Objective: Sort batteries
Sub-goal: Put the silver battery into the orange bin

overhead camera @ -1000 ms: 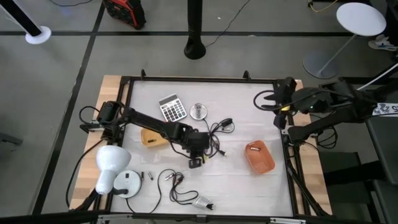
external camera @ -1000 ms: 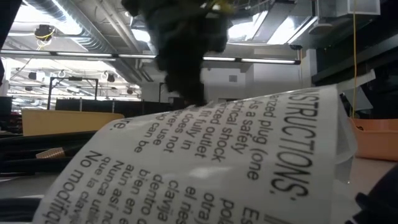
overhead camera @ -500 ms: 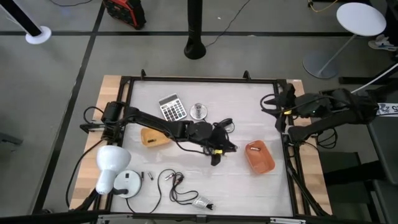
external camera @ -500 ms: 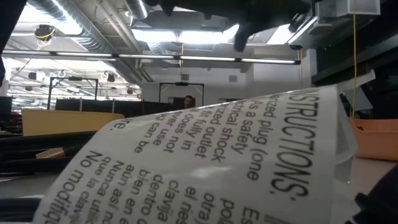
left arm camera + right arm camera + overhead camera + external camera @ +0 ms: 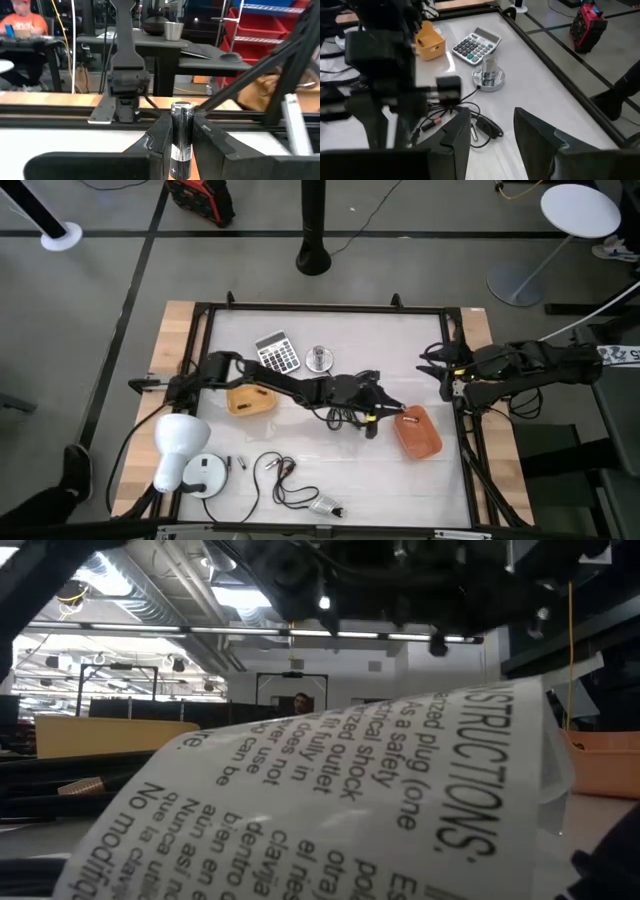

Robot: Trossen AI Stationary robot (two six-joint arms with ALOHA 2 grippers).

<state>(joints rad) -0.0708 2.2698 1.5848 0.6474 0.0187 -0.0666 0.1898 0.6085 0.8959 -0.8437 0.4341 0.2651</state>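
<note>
Left claw (image 5: 374, 427) has swung to the orange bin's (image 5: 425, 442) edge, gripping 1 battery (image 5: 181, 137); right claw (image 5: 430, 365) part open.

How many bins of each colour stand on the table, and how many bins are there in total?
Yellow bin: 1
Orange bin: 1
Total: 2
</note>
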